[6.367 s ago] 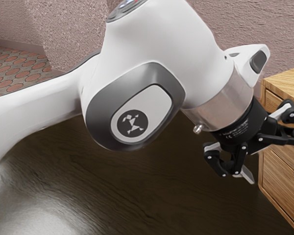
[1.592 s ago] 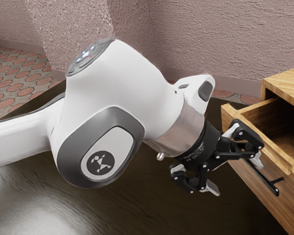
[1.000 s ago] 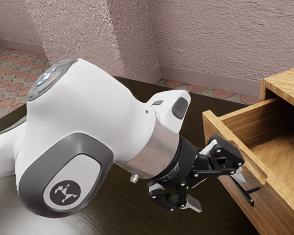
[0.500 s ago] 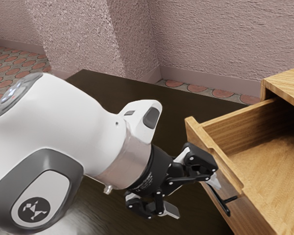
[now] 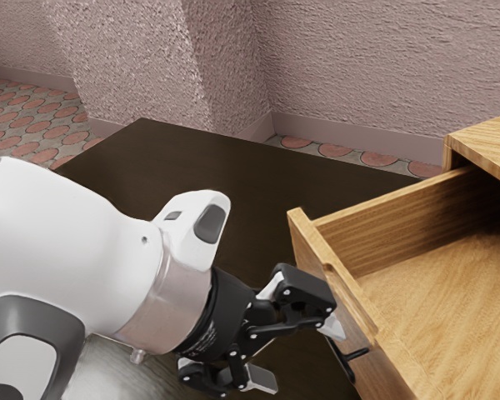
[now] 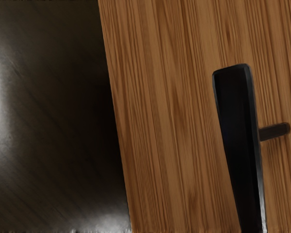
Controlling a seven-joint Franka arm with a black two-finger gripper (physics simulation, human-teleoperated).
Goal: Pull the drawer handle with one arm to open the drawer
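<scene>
Well, the drawer [image 5: 318,247] has come a good way out over the last few seconds. A while back it sat flush in the cabinet [image 5: 483,142]; now its wooden box stands well clear of the cabinet face, and I can look straight down onto its bare floor. The arm [image 5: 83,258] has drawn back toward the exterior view's left and sunk lower, taking the drawer front along with it.

The gripper [image 5: 302,357] is spread wide, not pinching anything. Its upper finger [image 5: 332,323] looks hooked against the black handle [image 5: 351,360], while the lower one hangs well apart over the table. So the pull seems to run through that one finger alone. From the hand's own camera the handle [image 6: 237,145] is a dark bar standing off the grained drawer front [image 6: 165,121] on a short post.

To my eye the task is mostly done, since the drawer is plainly open. The risk, I'd guess, is the hooked finger slipping off the bar if the arm swings sideways.

The table [image 5: 192,158] is dark, glossy wood, with a pale sheen near the arm's base. Behind it, rough pinkish walls [image 5: 358,58] meet at a corner, and a floor [image 5: 25,100] of reddish oval tiles runs along their foot.
</scene>
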